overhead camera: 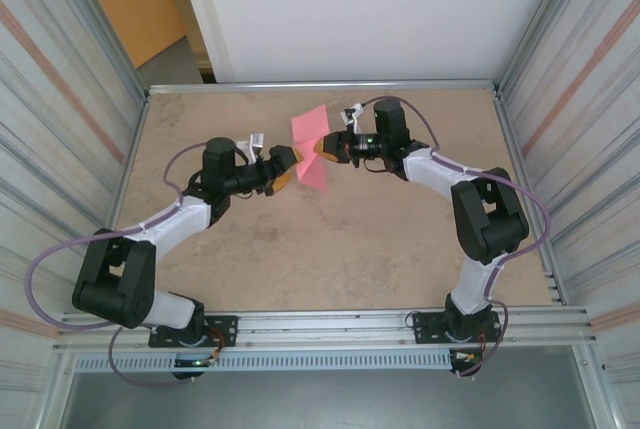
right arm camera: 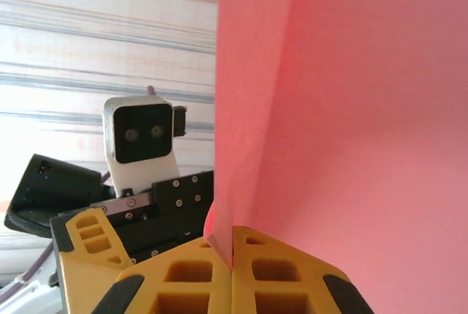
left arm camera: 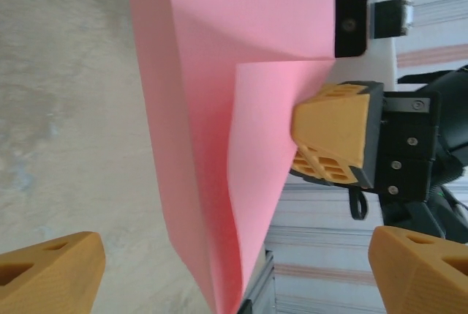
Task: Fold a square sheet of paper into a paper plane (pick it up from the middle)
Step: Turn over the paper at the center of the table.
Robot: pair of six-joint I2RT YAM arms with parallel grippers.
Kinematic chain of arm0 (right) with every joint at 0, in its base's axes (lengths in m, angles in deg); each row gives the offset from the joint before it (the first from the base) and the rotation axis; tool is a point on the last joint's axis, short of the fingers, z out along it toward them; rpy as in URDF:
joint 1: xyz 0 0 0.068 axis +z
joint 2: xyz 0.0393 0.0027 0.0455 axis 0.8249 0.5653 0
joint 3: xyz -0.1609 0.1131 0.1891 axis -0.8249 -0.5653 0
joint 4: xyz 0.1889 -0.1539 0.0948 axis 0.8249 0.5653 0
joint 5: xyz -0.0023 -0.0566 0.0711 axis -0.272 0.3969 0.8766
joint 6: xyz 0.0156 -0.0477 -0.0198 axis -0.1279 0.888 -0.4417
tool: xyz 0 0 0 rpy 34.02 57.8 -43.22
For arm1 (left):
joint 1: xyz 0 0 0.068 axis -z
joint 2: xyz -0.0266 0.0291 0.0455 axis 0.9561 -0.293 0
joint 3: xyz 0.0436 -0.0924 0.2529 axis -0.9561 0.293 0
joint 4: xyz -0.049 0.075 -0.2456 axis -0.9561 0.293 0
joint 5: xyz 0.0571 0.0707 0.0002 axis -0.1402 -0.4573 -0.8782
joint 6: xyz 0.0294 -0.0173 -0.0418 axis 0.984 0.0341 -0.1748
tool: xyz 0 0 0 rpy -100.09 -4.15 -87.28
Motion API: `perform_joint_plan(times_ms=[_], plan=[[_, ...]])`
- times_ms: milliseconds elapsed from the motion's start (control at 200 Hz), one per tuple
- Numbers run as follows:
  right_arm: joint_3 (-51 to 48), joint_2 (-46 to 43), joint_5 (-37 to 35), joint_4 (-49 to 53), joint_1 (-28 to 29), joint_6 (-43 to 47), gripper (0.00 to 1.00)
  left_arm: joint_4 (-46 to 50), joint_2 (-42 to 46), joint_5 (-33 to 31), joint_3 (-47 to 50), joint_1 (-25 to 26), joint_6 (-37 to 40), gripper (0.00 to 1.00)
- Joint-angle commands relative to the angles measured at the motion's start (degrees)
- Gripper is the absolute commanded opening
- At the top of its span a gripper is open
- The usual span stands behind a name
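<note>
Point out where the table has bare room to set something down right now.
Free: the wide near-centre of the table between the left arm and right arm, and the far strip along the back wall. Crowded: mid-table, where the right fingers pinch the raised paper and the open left fingers sit beside it.

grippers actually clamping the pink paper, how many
1. The right gripper is shut on the pink paper, pinching its edge and holding it up. The left gripper is open beside the sheet, not clamping it.
</note>
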Motion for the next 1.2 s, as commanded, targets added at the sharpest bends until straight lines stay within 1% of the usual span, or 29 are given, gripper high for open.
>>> perform_joint_plan(times_ms=[0, 75, 155, 190, 261, 371, 481, 697, 772, 927, 1047, 1133, 1198], plan=[[0.78, -1.26, 3.10, -4.44, 0.52, -4.44, 0.02, -7.41, -1.22, 3.88, -1.30, 0.62, -3.31, 0.89], [0.46, -1.42, 3.44, -4.49, 0.62, -4.89, 0.03, -8.24, -1.83, 4.64, -1.86, 0.90, -3.77, 0.85], [0.03, -1.63, 4.02, -5.00, 0.65, -5.63, 0.04, -9.58, -1.98, 5.12, -2.06, 0.91, -4.53, 0.78], [-0.13, -1.63, 4.16, -5.27, 0.62, -5.94, 0.04, -10.10, -1.87, 5.15, -1.93, 0.90, -4.69, 0.74], [-0.38, -1.95, 4.26, -5.34, 0.68, -6.51, 0.04, -10.63, -1.57, 5.30, -1.88, 0.95, -4.32, 0.61], [-0.39, -2.55, 4.27, -5.30, 1.02, -6.62, 0.04, -9.64, -0.62, 4.57, -1.71, 0.99, -3.17, 0.51], [-0.66, -2.93, 4.21, -4.99, 0.91, -6.47, 0.05, -8.86, -0.17, 3.78, -1.15, 0.99, -2.75, 0.46], [-1.55, -3.90, 3.74, -3.32, 1.04, -5.30, 0.09, -12.77, 0.33, 3.37, 0.40, 0.99, -3.40, 0.33], [-1.87, -4.42, 3.36, -2.06, 0.91, -4.38, 0.13, -13.27, 0.70, 2.96, 0.96, 0.99, -3.04, 0.28], [-1.83, -6.26, 1.15, 5.27, 0.63, 0.16, 0.27, -12.11, 0.82, 3.52, 0.65, 0.99, -2.19, 0.14], [-1.67, -7.79, -1.47, 11.29, -1.18, 3.66, 0.38, -6.02, 1.39, 3.54, -0.92, 1.08, 1.26, 0.10], [-2.30, -8.89, -2.76, 12.87, -3.25, 4.58, 0.41, -1.34, 2.19, 3.27, -1.85, 1.08, 4.29, 0.09], [-2.22, -9.84, -4.92, 15.92, -4.86, 6.38, 0.43, 5.64, 2.85, 2.11, -3.69, 1.08, 8.67, 0.09]])
